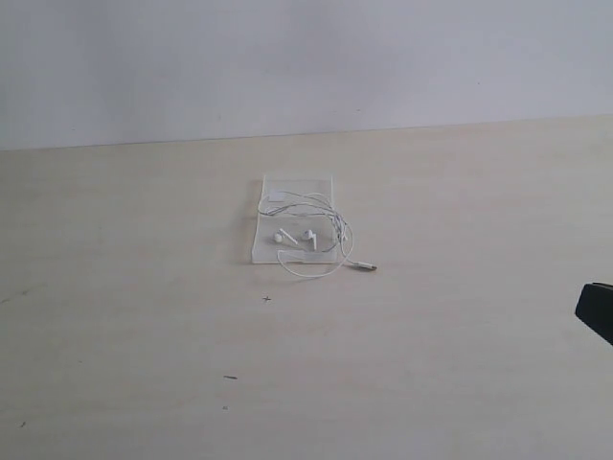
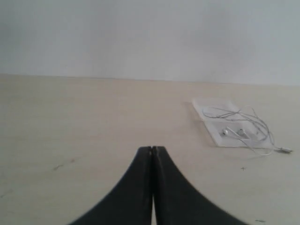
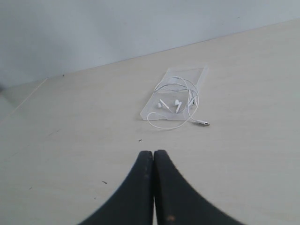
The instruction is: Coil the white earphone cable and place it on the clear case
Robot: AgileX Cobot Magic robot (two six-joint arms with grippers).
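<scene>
Wrist views alone show both jaws pressed together.

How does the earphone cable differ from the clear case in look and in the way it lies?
The cable is a thin, opaque white wire in loose loops; the case is a flat, clear rectangle. The cable lies on top of the case; the case lies directly on the table. The cable spills past the case's edge, its plug on the table; the case keeps one tidy outline. Both are pale and lie flat.

I count one clear case (image 1: 299, 184), one white earphone cable (image 1: 337, 223) with two earbuds (image 1: 284, 236) and one plug (image 1: 369, 267), all on one desk (image 1: 144, 287).
</scene>
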